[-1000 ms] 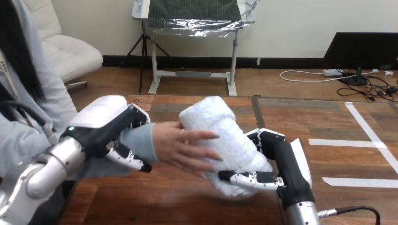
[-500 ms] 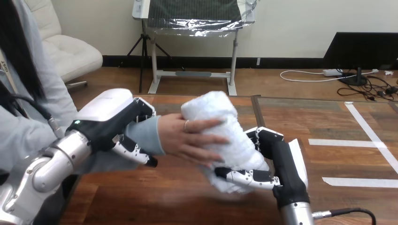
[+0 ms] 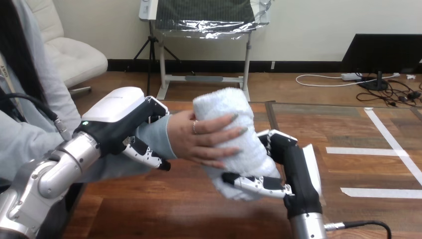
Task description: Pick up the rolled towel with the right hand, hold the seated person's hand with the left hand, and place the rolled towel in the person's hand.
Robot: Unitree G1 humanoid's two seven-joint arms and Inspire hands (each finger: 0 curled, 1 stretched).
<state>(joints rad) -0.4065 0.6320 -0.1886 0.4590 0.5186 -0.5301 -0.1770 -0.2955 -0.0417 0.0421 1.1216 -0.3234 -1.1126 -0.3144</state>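
- My right hand [image 3: 293, 167], black with white shells, is closed on the white, fluffy rolled towel [image 3: 226, 107]. My thumb lies across the towel's near, low end. My fingers press its right side.
- The rolled towel stands tilted over the middle of the brown wooden table [image 3: 164, 209]. Its top end is far and its bottom end is near. I cannot tell if the bottom end touches the wood.
- The person's hand [image 3: 199, 137] comes in from the left and lies on the left side of the towel.
- My left hand [image 3: 115, 118] is closed round the person's wrist, over the grey-blue sleeve [image 3: 157, 135]. Part of my hand is on top of the wrist, and my fingers curl under it.
- A second ago the person's fingers lay flat and loose on the towel. Now they still lie nearly straight on it, and their tips reach across to its right side.
- My left hand has moved a little to the right and a little farther away, and it took the wrist along. The towel has come up a bit too.
- I think this means the towel is almost handed over. The person has a hold on it, and I am holding their wrist still.
- Both of us have the towel now, so the job is not done.
- I think my right hand must open slowly next. If I let go too fast, the soft roll could slip or come undone.
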